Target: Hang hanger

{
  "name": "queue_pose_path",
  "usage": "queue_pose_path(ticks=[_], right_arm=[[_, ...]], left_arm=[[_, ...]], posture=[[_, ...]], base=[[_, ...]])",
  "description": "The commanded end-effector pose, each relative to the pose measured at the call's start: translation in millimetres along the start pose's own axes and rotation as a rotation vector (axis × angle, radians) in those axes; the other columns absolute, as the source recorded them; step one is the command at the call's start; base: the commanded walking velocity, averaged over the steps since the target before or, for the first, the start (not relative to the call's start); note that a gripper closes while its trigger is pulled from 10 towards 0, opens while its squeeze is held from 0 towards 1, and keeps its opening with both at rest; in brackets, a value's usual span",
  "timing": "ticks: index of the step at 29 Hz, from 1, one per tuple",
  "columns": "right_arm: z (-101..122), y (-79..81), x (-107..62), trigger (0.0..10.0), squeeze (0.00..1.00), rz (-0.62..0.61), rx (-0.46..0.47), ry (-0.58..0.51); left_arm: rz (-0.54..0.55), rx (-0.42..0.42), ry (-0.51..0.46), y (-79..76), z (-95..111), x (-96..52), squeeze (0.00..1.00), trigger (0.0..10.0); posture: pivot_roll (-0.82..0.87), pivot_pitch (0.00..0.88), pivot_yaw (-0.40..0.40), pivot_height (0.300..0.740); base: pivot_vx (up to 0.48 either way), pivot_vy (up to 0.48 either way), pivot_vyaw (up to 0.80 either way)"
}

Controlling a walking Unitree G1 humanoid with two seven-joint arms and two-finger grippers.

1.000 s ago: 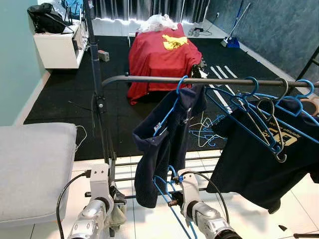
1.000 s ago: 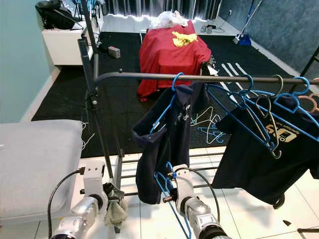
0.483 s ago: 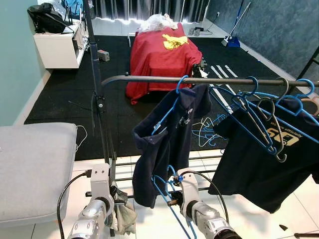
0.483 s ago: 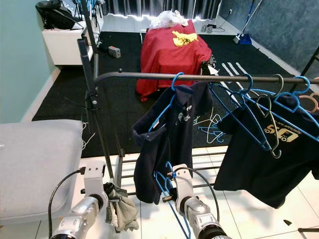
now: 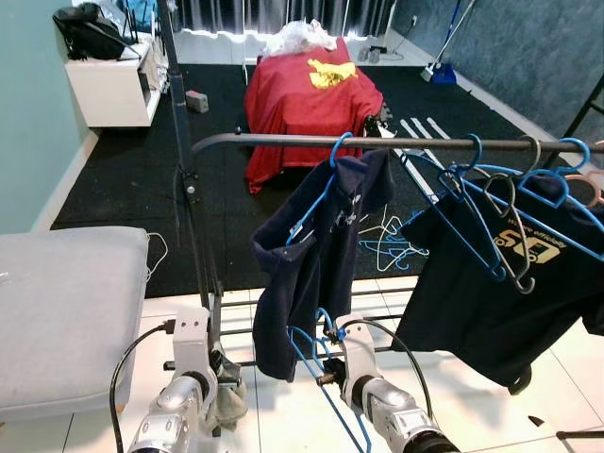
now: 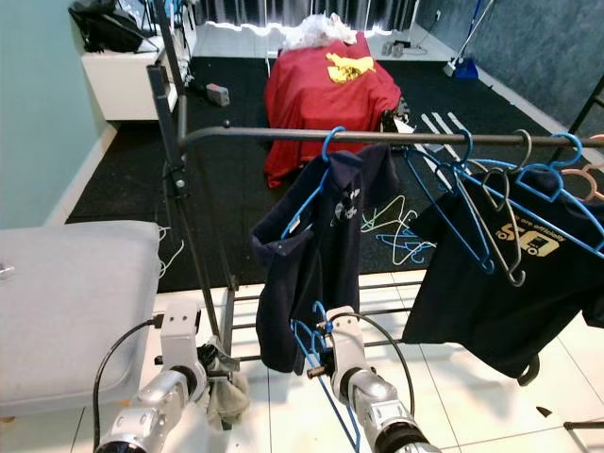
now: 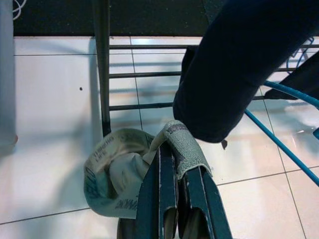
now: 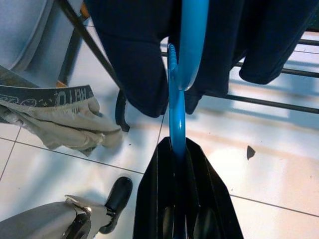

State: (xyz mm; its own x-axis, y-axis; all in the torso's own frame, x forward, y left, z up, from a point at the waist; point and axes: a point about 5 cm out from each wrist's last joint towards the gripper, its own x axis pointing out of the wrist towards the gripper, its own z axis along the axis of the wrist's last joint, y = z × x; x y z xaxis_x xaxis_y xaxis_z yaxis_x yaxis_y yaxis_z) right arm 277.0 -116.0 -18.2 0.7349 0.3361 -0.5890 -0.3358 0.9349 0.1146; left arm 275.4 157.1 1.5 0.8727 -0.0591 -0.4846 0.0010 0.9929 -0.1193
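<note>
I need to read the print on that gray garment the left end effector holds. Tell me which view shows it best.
The left wrist view: the gray garment sits close, pinched in the left end effector, its printed band visible. The right wrist view shows it sideways at the edge; the eye views show a small bundle beside the rack's post.

red-draped furniture (image 5: 307, 104) on black mat, grey cushion (image 5: 66, 321), white cabinet (image 5: 109, 90)
</note>
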Motion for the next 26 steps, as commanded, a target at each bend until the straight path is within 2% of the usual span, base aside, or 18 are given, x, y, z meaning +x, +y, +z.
queue_pose_path(ticks=[1, 26], right_arm=[[-1.0, -0.6, -0.4, 10.0, 0.00, -0.004, 0.019, 0.003], [-3.6, -0.1, -0.9, 10.0, 0.00, -0.006, 0.023, 0.008]], left_arm=[[-0.012, 0.002, 0.008, -2.8, -1.3, -0.6, 0.00, 10.0], [-0.018, 0.006, 0.013, -1.3, -1.4, -1.3, 0.00, 10.0]], posture=[[0.03, 0.065, -0.070, 0.740], [0.04, 0.065, -0.062, 0.740]], base=[[-0.247, 0.000, 0.00], [-0.249, 0.000, 0.00]])
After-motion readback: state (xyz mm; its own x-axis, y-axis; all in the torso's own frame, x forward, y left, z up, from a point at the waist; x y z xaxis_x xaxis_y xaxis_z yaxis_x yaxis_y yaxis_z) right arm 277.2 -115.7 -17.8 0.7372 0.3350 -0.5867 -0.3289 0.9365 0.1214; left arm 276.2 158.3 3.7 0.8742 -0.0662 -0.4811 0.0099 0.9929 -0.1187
